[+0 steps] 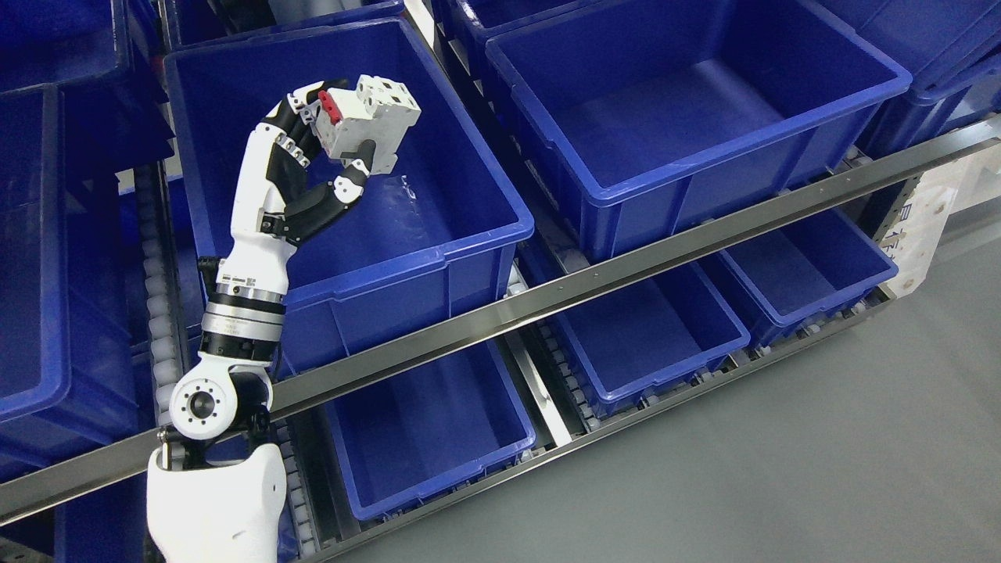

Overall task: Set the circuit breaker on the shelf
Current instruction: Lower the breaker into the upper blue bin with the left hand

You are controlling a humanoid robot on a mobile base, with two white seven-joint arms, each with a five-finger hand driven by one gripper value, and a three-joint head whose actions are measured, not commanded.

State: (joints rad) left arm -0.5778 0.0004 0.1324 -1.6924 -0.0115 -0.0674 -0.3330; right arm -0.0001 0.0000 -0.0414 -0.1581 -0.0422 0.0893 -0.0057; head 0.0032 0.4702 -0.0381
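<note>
Circuit breaker [369,123] gripped in left hand [313,156], fingers curled, above blue bin [438,242]

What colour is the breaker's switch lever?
Red, on the white circuit breaker held by the left hand; head view.

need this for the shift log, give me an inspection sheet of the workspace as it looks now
surface: tilted metal shelf rack with roller tracks, two tiers in view.
job's things: white circuit breaker with a red part, held in the air above the blue bin on the upper tier; not yet set down.
clutter: nothing seen; the bins in view look empty.
hands: left hand shut on the circuit breaker, fingers on its left side and thumb under it; right hand not in view.
cables: nothing seen.
surroundings: more blue bins on both tiers, including a neighbouring bin on the upper tier; grey floor in front of the rack.
</note>
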